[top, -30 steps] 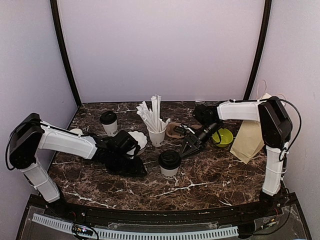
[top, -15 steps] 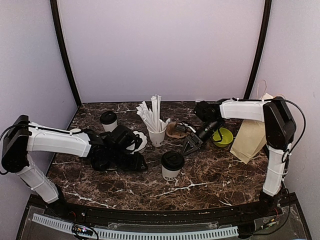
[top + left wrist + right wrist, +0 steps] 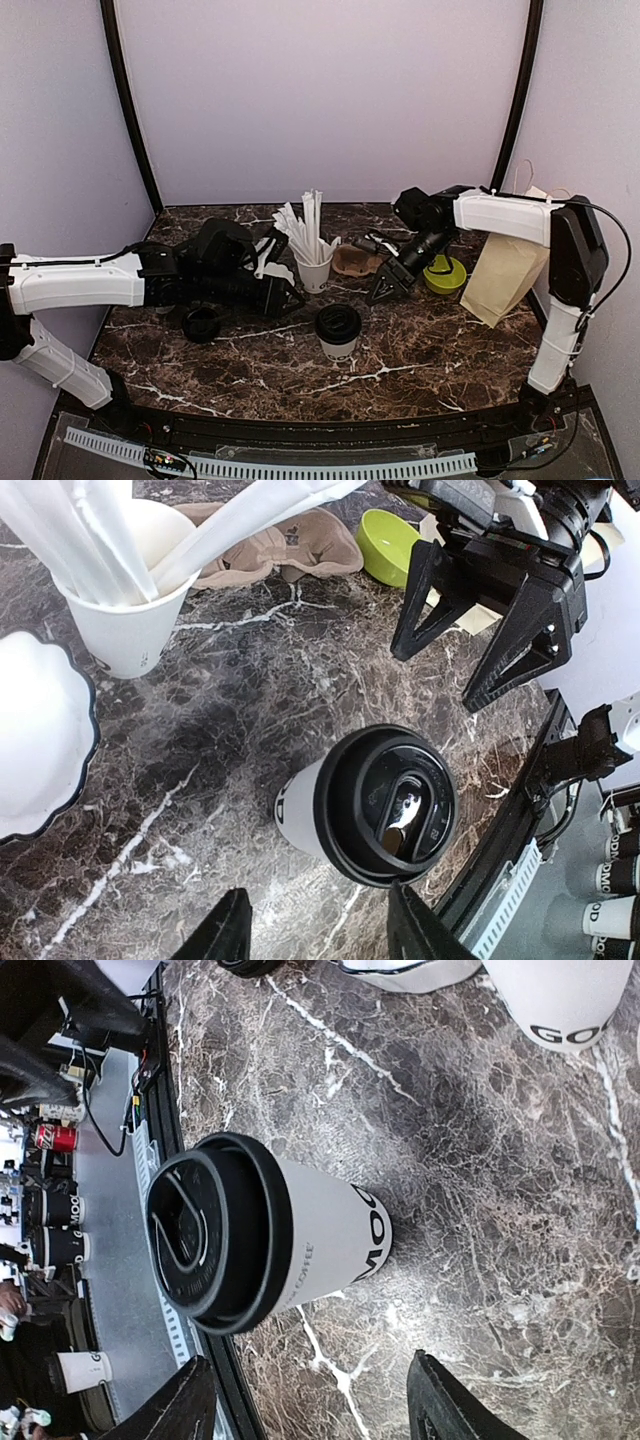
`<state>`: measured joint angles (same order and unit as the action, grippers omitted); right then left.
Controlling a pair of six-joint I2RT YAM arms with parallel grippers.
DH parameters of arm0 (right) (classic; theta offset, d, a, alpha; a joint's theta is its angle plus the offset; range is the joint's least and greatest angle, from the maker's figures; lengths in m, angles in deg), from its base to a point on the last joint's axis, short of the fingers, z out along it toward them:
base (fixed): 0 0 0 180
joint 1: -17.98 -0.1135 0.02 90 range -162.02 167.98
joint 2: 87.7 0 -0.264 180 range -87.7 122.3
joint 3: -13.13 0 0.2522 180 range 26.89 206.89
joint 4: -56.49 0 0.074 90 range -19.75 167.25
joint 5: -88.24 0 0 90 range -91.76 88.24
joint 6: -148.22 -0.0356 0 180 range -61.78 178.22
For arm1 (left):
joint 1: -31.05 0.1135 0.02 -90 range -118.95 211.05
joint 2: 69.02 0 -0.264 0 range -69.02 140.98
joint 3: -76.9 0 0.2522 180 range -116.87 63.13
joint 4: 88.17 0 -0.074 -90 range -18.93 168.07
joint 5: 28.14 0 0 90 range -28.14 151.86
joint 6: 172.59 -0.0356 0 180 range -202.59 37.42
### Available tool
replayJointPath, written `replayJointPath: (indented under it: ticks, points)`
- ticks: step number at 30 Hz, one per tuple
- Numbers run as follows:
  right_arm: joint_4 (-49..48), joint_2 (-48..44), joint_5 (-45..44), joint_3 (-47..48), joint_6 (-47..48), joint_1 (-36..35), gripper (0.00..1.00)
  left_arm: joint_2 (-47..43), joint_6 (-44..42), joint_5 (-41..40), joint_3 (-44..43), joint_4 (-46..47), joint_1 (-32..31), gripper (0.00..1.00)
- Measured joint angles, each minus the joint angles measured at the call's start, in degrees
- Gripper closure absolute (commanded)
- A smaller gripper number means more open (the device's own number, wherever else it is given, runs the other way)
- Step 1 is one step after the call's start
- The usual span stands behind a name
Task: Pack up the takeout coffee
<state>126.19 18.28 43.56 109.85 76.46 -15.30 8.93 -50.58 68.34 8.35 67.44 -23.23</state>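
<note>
Since the coffee cup (image 3: 338, 328) stood upright between them, my left gripper (image 3: 320, 930) and right gripper (image 3: 312, 1385) were both spread, empty, facing it.

White black-lidded coffee cup (image 3: 338, 331), lime-green bowl (image 3: 444, 273), dark white-veined marble table (image 3: 420, 350)

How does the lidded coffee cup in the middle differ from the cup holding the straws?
The coffee cup is closed by a black lid; the straw cup is open and stuffed with white straws. The coffee cup stands alone toward the front; the straw cup sits farther back, beside the scalloped bowl. Both are white and upright.
</note>
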Motion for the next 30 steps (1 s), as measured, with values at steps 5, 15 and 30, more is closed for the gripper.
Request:
replayJointPath:
  ticks: [5,15,30]
  points:
    - [0.83,-2.82,-1.84,0.02,2.99,0.0,0.34,-0.9,-6.38,0.04,-0.04,-0.35,-1.03,0.46]
    - [-0.33,-13.88,-11.41,-2.58,11.82,-2.84,0.17,-4.92,-20.41,-5.33,-2.73,-2.84,-4.11,0.22]
    - [-3.67,-15.02,-22.97,-1.31,18.43,-15.52,0.09,-10.71,-28.87,-31.36,-9.57,-2.01,-0.81,0.02]
